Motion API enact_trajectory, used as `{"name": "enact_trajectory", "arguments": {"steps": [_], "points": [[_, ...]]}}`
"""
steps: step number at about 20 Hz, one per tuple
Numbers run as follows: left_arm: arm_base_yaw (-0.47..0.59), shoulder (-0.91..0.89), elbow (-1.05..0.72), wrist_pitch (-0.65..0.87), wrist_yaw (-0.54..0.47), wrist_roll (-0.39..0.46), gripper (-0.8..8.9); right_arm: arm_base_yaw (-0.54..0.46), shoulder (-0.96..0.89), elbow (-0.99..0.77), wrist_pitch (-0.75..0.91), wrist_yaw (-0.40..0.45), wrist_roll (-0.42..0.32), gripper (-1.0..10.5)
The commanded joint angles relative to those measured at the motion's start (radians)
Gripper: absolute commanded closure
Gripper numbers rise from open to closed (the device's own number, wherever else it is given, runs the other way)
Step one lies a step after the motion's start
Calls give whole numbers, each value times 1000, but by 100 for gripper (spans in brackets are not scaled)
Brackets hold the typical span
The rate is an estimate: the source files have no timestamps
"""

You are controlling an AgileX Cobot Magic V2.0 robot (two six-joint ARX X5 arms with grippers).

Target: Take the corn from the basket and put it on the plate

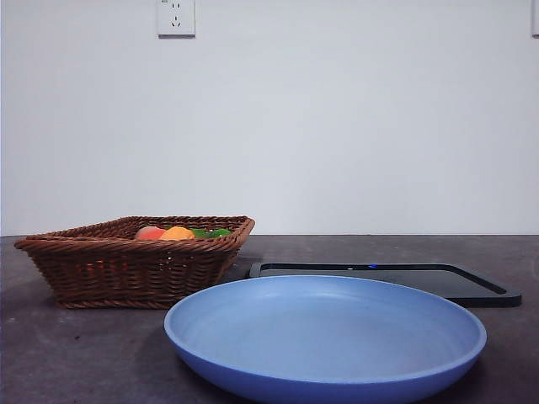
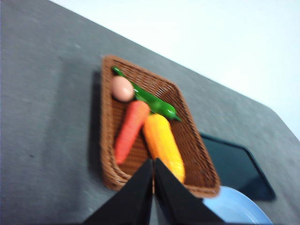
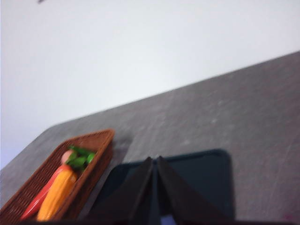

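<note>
The dark brown wicker basket (image 1: 135, 265) stands at the left of the table. Inside it lies the orange-yellow corn (image 2: 164, 146), beside an orange-red carrot (image 2: 131, 130), a pinkish fruit (image 2: 122, 88) and a long green pepper. In the front view the corn's top (image 1: 178, 233) shows over the rim. The light-blue plate (image 1: 324, 337) sits at the front, nothing on it. My left gripper (image 2: 153, 161) is shut, short of the basket's near edge. My right gripper (image 3: 154, 160) is shut, short of the black tray, with the corn (image 3: 57, 195) well off to one side.
A flat black rectangular tray (image 1: 383, 278) lies behind the plate, to the right of the basket. A wall with a socket (image 1: 176, 17) closes the far side of the grey table (image 1: 50, 353).
</note>
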Motion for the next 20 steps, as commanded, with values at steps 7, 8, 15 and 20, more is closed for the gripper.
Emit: {"name": "enact_trajectory", "arguments": {"steps": [7, 8, 15, 20], "points": [[0, 194, 199, -164, 108, 217, 808, 0, 232, 235, -233, -146, -223, 945], [0, 212, 217, -185, 117, 239, 808, 1, 263, 261, -274, -153, -259, 945], [-8, 326, 319, -308, 174, 341, 808, 29, 413, 392, -486, -202, -443, 945], [-27, 351, 328, -315, 176, 351, 808, 88, 463, 426, -546, -197, -478, 945]]}}
